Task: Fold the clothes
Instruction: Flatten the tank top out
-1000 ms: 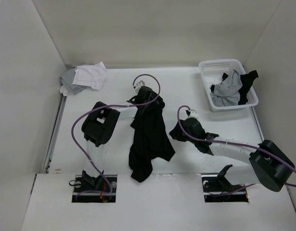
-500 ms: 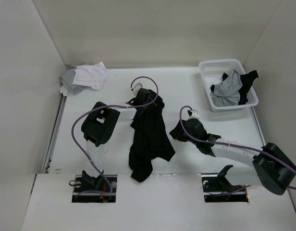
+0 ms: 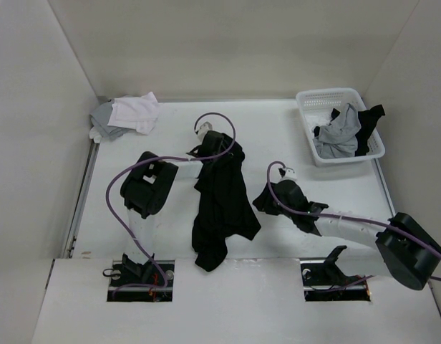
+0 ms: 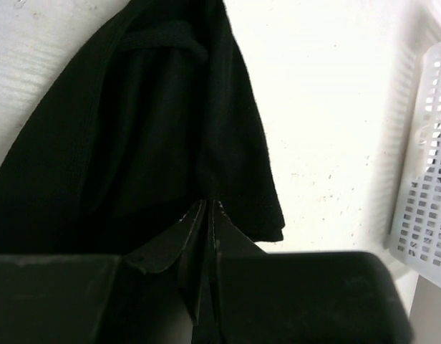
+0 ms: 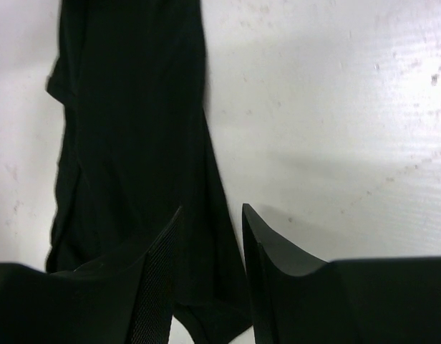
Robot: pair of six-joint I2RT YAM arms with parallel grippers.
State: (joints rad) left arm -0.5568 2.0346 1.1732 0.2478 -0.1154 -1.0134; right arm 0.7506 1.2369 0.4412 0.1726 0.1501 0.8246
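Pinching the upper end of the black top, the left gripper is keeping its jaws pressed together on a fold of the cloth. The garment is trailing down the middle of the overhead view in a long, crumpled strip toward the lower edge of the frame. It is probably being held this way so the fabric can be drawn out and spread flat before any fold is made.

The right gripper is hovering at the right edge of the same top, centre right in the overhead view, with its jaws parted and nothing between them. In its wrist view the dark cloth is lying under and left of the fingers. It appears to be lining up for a second hold on that edge.

More clothes are waiting elsewhere. A white and grey pile is sitting in the upper left corner of the table. Grey and black pieces are spilling over the white slotted basket at the upper right.

The white table is showing faint specks and scuffs, and plain pale walls are closing it in on three sides.
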